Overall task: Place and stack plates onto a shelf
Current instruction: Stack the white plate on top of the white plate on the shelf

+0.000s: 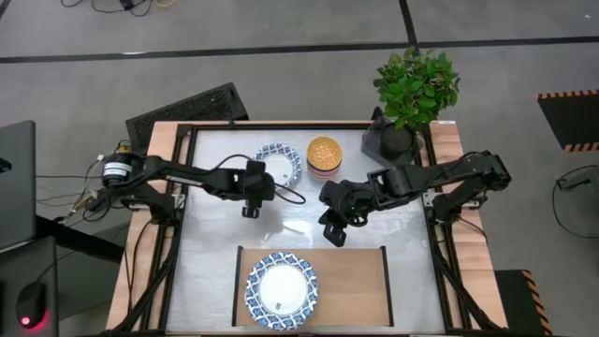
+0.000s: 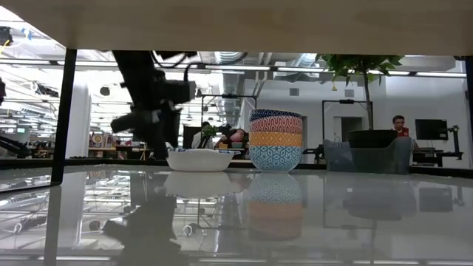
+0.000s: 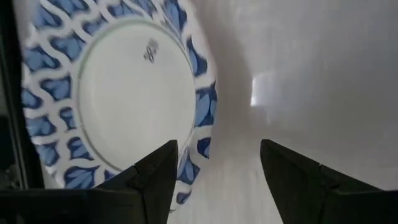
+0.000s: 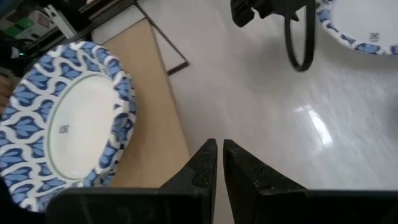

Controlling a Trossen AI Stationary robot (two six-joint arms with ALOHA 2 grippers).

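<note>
Nearest to my left wrist camera are my own two dark fingers [image 3: 155, 177], spread wide with nothing between them, and just behind them lies the plate [image 3: 121, 93] I want, flat on the white tabletop [image 1: 215, 215] at its far side, beside a stack of coloured bowls [image 1: 324, 157]. My left gripper [image 1: 253, 192] hovers at the near edge of this plate. I judge the plate is stiff, glazed and slippery, and it can chip, so I should pinch the blue rim, not the smooth centre. My right gripper [image 1: 335, 227] waits over the middle of the table, its fingers almost together and empty. One plate stack [image 1: 281, 290] sits already on the left part of the shelf [image 1: 351, 285].
</note>
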